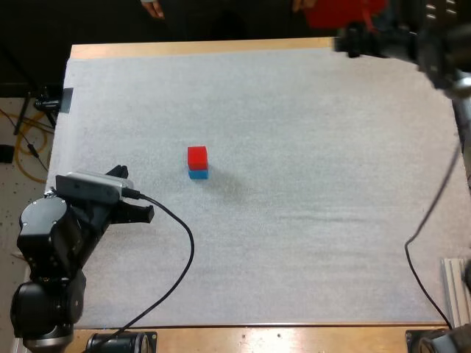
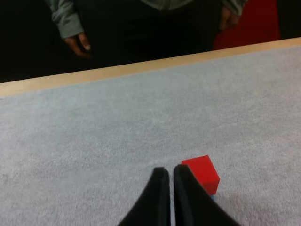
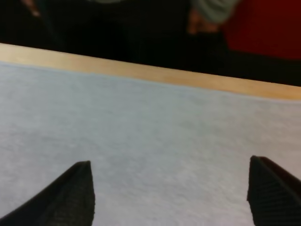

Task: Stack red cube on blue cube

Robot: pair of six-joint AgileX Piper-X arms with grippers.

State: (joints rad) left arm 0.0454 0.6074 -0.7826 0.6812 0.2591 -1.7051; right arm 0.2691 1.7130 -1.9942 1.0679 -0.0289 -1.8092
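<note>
one red cube (image 1: 196, 156), one blue (image 1: 198, 174), seemingly stacked

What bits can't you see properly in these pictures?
Small blue cube, left wrist view: nearly all hidden under the red cube and behind the left gripper.
Person, left wrist view: cut off by the frame edge past a grey sleeve and a hand.
Right gripper, right wrist view: fingers cut by the edge.
</note>
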